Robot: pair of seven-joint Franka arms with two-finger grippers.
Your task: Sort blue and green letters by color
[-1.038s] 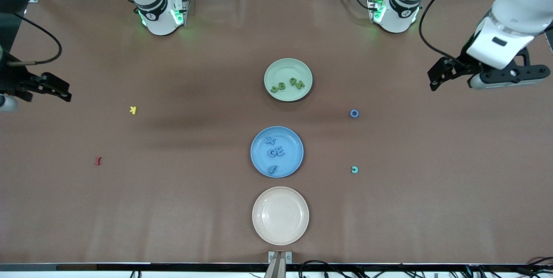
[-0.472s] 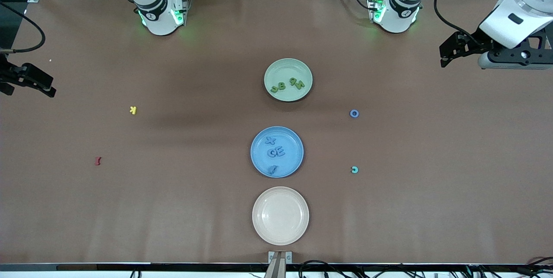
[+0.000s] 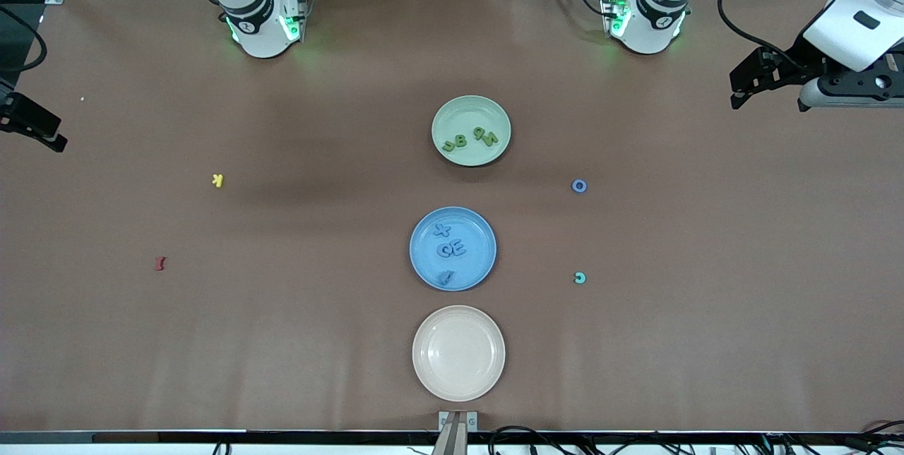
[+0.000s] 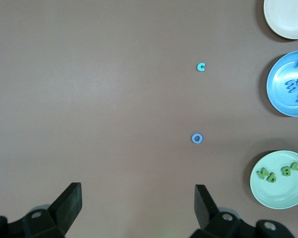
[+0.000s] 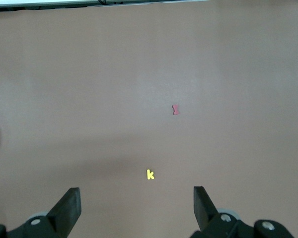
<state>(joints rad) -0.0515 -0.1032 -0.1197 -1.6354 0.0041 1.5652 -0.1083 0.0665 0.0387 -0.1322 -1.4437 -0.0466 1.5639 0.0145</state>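
Note:
Several green letters (image 3: 470, 138) lie in the pale green plate (image 3: 466, 103). Several blue letters (image 3: 450, 249) lie in the blue plate (image 3: 477, 229), which is nearer the front camera. A blue O (image 3: 579, 186) (image 4: 197, 138) and a teal C (image 3: 579, 278) (image 4: 201, 67) lie on the bare table toward the left arm's end. My left gripper (image 3: 741, 87) (image 4: 138, 198) hangs open and empty over that end of the table. My right gripper (image 3: 42, 131) (image 5: 137, 198) hangs open and empty at the right arm's end, partly cut off in the front view.
An empty beige plate (image 3: 458, 352) (image 4: 288, 20) sits nearest the front camera, in line with the other two plates. A yellow K (image 3: 217, 180) (image 5: 150, 174) and a dark red letter (image 3: 160, 263) (image 5: 176, 109) lie toward the right arm's end.
Both arms have drawn back outward toward their ends of the table and toward the bases. Both grippers stay open. The letters and plates have not moved.

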